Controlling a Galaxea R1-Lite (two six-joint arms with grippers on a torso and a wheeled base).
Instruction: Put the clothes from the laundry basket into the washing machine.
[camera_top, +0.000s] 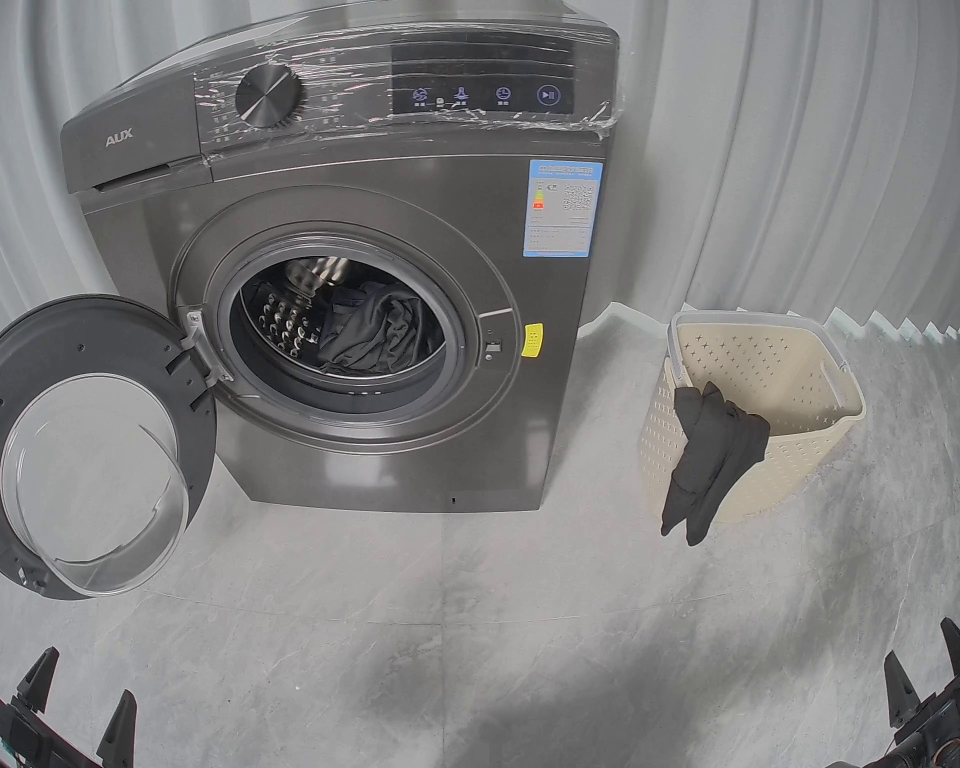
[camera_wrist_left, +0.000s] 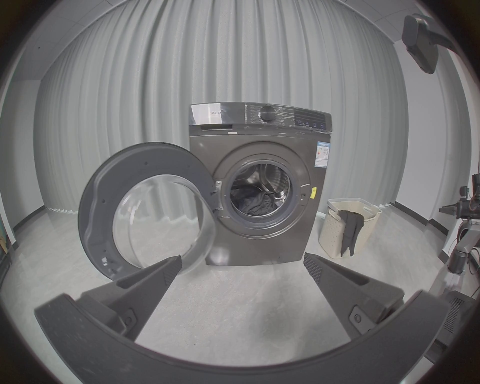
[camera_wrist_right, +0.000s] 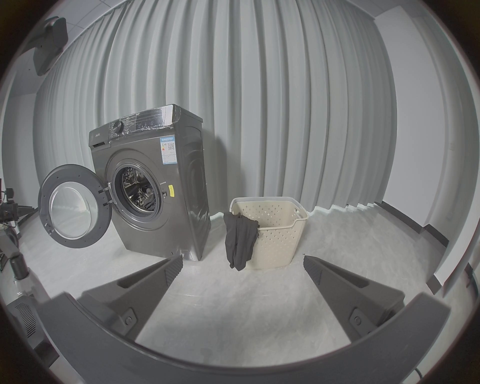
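The dark garment (camera_top: 712, 455) hangs over the near-left rim of the laundry basket (camera_top: 790, 470), on the floor right of the washing machine (camera_top: 330, 190). Its door (camera_top: 70, 340) stands open to the left, with dark cloth (camera_top: 375, 325) in the drum. Your right gripper (camera_wrist_right: 241, 260) and left gripper (camera_wrist_left: 241, 259) sit near you, jaws wide, empty. Use the right: pinch the fold at the rim and lift it clear before crossing.

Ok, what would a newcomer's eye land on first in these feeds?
The grey washing machine stands with its round door swung wide open and dark clothes in the drum. Beside it, a dark garment hangs over the rim of the cream laundry basket.
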